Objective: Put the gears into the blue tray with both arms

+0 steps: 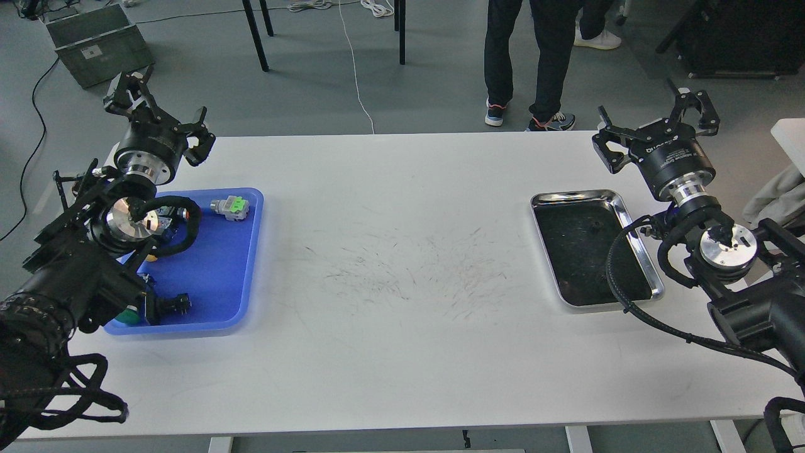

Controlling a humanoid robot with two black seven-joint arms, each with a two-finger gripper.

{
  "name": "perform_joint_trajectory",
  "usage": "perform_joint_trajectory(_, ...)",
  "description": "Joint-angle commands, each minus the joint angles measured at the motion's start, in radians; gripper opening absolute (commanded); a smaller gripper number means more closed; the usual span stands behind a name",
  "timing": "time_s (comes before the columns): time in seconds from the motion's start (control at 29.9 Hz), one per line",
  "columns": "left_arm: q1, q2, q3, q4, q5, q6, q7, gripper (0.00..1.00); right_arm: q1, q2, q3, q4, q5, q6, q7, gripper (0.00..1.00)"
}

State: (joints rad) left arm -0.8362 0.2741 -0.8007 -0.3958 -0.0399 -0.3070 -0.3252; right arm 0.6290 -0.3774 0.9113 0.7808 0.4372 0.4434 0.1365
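Note:
The blue tray [220, 283] lies at the table's left side, partly hidden by my left arm. My left gripper [160, 112] is raised over the tray's far left corner, fingers spread open and empty. My right gripper [654, 126] hangs above the table's far right, just beyond the steel tray [635, 220], also open and empty. The gears are hard to make out. Only a tiny dark speck [594, 224] shows on the steel tray's dark bottom, and I cannot tell whether it is a gear.
In the blue tray lie a green-capped push-button switch [230, 207] and a black-bodied one [174, 305]; others are half hidden under my left arm. A person's legs [534, 63] stand beyond the far table edge. A grey crate [94, 44] sits on the floor at far left.

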Motion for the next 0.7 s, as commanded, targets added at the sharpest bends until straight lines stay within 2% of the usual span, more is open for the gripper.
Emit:
perform_joint_trajectory(0.0, 0.0, -0.001, 0.003, 0.0, 0.0, 0.0, 0.0, 0.98, 0.0, 0.0, 0.0, 0.0, 0.0, 0.0, 0.0, 0.99)
perform_joint_trajectory(0.67, 0.006, 0.014, 0.0, 0.002, -0.001, -0.006, 0.002, 0.98, 0.008, 0.0, -0.002, 0.017, 0.0, 0.009, 0.0, 0.99)
